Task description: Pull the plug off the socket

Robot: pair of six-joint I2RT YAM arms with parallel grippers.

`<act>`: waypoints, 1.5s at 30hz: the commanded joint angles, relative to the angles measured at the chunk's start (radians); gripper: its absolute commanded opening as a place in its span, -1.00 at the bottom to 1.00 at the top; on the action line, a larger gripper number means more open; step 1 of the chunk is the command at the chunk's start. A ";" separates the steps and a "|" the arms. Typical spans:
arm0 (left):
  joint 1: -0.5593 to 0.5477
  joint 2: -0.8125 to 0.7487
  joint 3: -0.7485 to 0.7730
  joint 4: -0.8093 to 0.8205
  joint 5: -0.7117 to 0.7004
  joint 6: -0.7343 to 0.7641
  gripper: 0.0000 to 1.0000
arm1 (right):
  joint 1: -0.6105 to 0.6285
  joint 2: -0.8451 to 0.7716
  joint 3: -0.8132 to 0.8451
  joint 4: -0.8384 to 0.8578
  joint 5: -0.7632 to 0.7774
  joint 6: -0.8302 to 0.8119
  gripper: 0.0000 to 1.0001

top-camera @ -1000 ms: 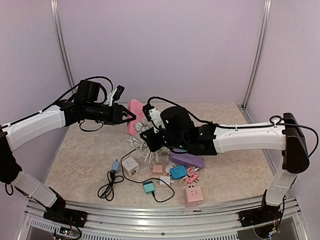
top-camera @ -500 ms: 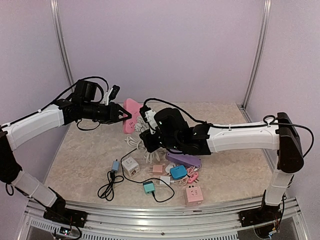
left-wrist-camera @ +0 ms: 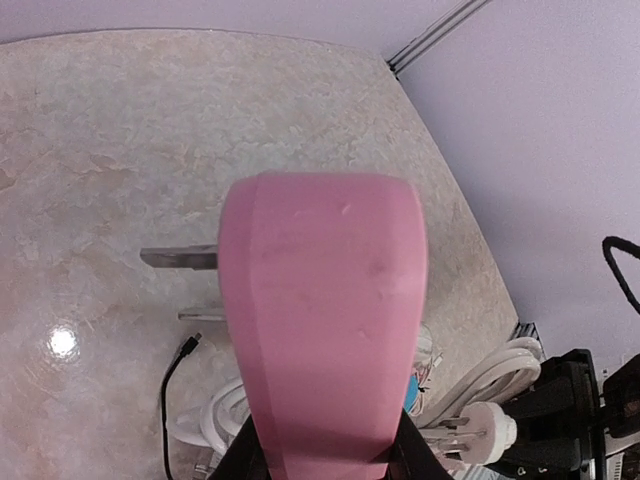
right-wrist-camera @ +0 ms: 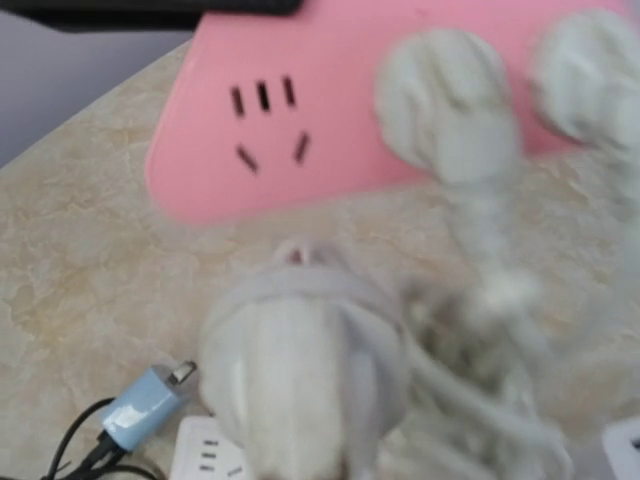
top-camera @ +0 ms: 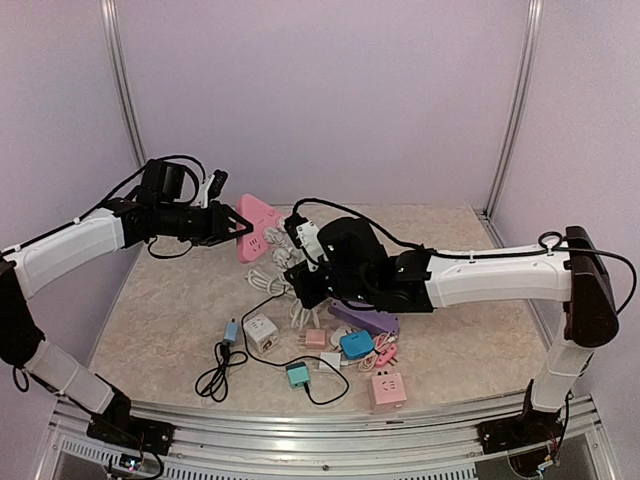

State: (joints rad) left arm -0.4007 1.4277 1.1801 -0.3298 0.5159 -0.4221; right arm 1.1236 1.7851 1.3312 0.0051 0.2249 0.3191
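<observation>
The desk (top-camera: 160,310) is a pale marbled slab, and both arms reach out over it. The left arm (top-camera: 70,245) comes in from the left and the right arm (top-camera: 500,275) from the right, so the two sets of jaws are near each other above the middle.

The left jaws are grasping the near end of a pink strip (top-camera: 255,222) and hold it tilted, off the desk. Its socket face is turned toward the right jaws.

The right jaws are clenched on a white plug (left-wrist-camera: 480,428). It is just beside the strip and out of it, with its prongs bare. In the right wrist view the plug is blurred, close in front of the lens. Two more white plugs (right-wrist-camera: 445,100) are seated in the strip beyond it, and one socket to their left is free.

Below the right jaws lie a purple strip (top-camera: 365,318) and loops of white cord (top-camera: 270,280). Nearer the bases than those jaws are a white cube (top-camera: 262,330), a pink cube (top-camera: 388,390), a coiled black cable (top-camera: 215,378), a blue adapter (top-camera: 356,345) and a teal adapter (top-camera: 298,375).
</observation>
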 commanded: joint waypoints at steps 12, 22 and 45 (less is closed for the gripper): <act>0.085 -0.039 0.007 0.134 0.035 -0.041 -1.00 | -0.026 -0.265 -0.175 0.031 0.081 0.058 -1.00; 0.088 -0.053 0.003 0.151 0.054 -0.028 -1.00 | -0.108 -0.268 -0.277 0.052 0.022 0.192 -1.00; 0.064 -0.087 0.000 0.205 0.167 0.009 -1.00 | -0.259 -0.107 -0.341 0.119 -0.117 0.414 -0.75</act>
State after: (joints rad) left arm -0.3275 1.4048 1.1587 -0.2783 0.6037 -0.4164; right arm 0.8787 1.6440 0.9897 0.0959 0.1280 0.6949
